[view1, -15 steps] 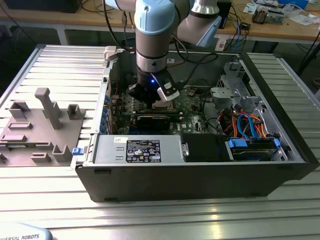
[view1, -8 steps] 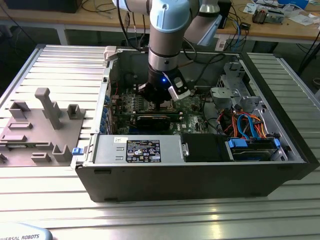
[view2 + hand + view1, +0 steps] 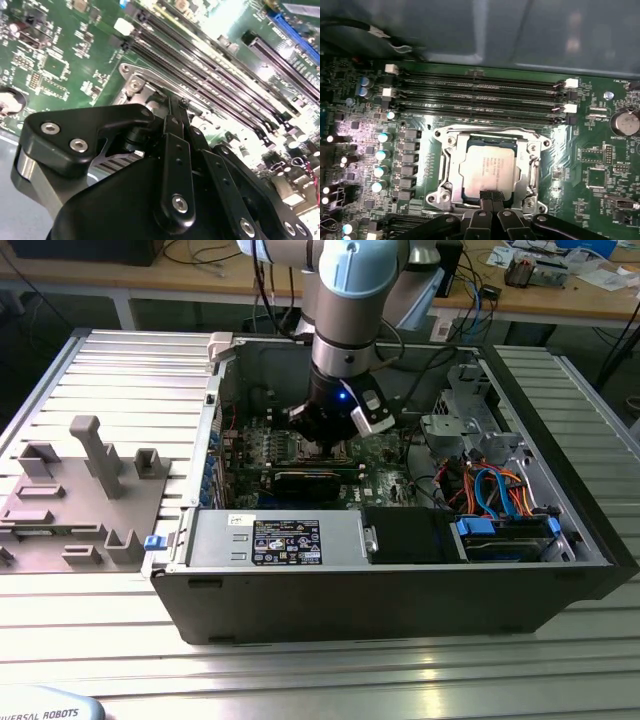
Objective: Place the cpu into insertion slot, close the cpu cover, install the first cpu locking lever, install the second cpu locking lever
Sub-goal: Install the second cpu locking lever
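The cpu (image 3: 489, 167), a silver-grey square chip, lies flat in the insertion slot (image 3: 543, 144) of the green board (image 3: 385, 478). The cpu cover (image 3: 454, 167), a thin silvery frame, lies down over the chip's edges. A thin lever bar (image 3: 485, 130) runs along the socket's side nearest the memory slots. My gripper (image 3: 492, 194) is shut, its black fingertips together at the chip's edge, with nothing seen between them. In the second wrist view my gripper (image 3: 172, 106) points down at the socket's corner (image 3: 133, 85). In the exterior view my gripper (image 3: 330, 443) stands low inside the open case.
Long memory slots (image 3: 480, 92) lie just beyond the socket, with a row of capacitors (image 3: 382, 155) beside it and a coin battery (image 3: 626, 121) on the other side. The case holds a power supply (image 3: 288, 540) and a drive cage with cables (image 3: 500, 502). A grey fixture plate (image 3: 90, 490) lies outside.
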{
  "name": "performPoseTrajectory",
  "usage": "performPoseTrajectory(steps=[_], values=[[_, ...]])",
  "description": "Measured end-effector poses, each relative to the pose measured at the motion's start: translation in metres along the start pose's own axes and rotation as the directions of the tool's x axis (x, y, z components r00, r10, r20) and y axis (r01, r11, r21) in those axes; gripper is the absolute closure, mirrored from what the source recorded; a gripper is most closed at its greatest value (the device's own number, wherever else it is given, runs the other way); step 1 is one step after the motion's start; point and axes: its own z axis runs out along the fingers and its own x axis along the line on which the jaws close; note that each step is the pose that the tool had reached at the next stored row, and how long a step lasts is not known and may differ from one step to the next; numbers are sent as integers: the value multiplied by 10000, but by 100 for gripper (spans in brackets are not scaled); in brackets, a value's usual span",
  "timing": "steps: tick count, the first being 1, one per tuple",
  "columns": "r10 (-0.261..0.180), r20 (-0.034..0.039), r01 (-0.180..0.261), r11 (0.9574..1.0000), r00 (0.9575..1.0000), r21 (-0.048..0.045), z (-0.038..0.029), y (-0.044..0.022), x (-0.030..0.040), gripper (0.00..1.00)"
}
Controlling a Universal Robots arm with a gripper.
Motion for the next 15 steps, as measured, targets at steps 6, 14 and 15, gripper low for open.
performPoseTrajectory(steps=[6, 14, 15], values=[[4, -12, -4, 9999, 10000, 121, -25, 99, -33, 89], [14, -42, -12, 9988, 10000, 482, -77, 260, -45, 89], [16, -48, -13, 9984, 10000, 559, -95, 269, -46, 89]])
